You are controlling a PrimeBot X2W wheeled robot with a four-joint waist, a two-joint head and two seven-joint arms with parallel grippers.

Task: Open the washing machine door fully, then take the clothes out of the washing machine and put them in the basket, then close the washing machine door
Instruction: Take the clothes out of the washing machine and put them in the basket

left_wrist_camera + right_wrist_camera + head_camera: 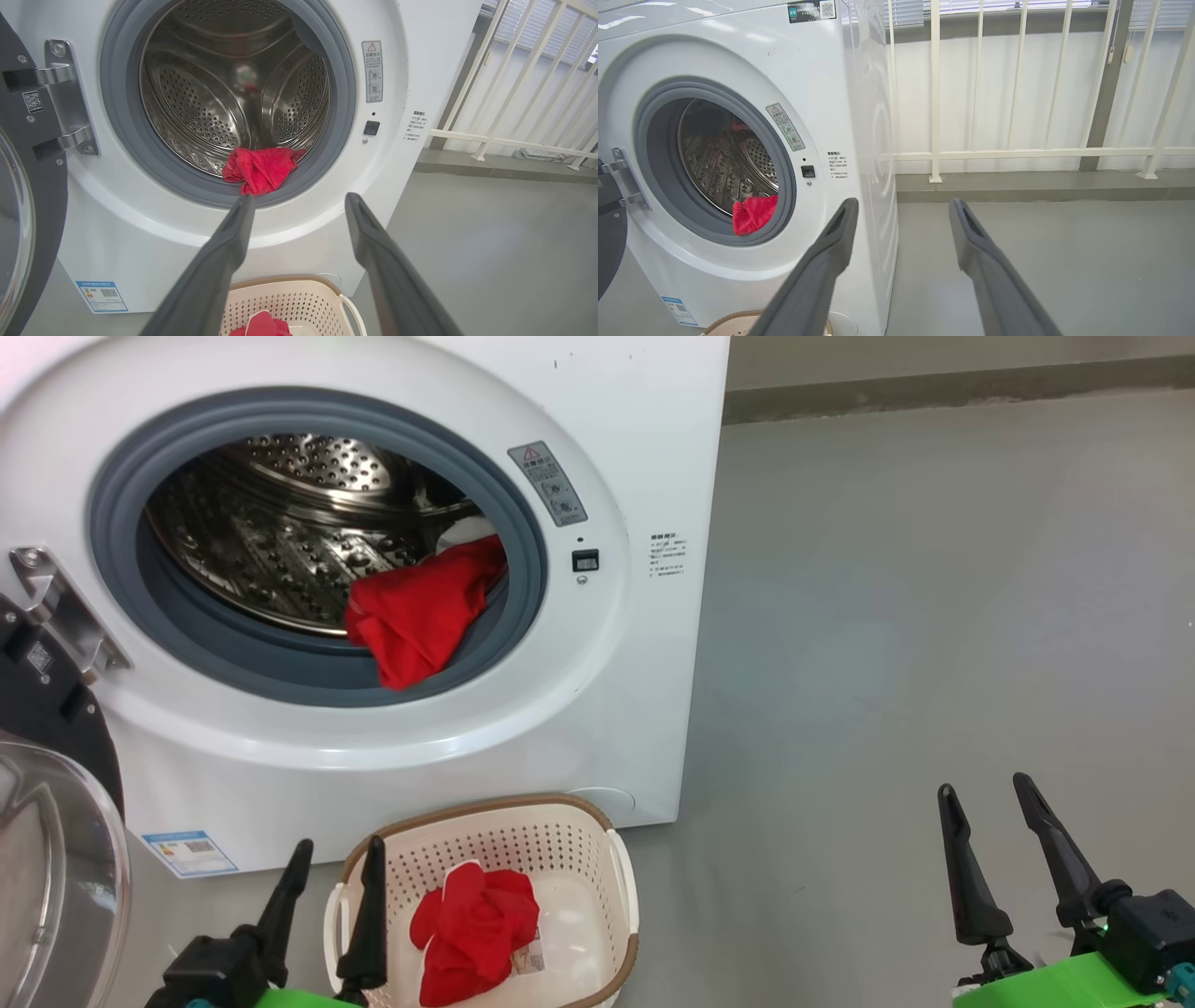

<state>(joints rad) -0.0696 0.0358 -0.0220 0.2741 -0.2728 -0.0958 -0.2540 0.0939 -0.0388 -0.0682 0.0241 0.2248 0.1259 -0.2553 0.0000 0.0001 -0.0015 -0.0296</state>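
On washing machine, blue QR label

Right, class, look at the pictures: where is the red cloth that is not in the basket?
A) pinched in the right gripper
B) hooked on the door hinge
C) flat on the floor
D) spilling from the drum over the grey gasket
D: the red cloth hangs from the washing machine drum over the lower right of the gasket.

washing machine: glossy white casing | drum: shiny perforated metal | gasket: matt grey rubber | clothes: soft red cloth | basket: cream perforated plastic | washing machine door: clear glossy bowl | floor: matt grey
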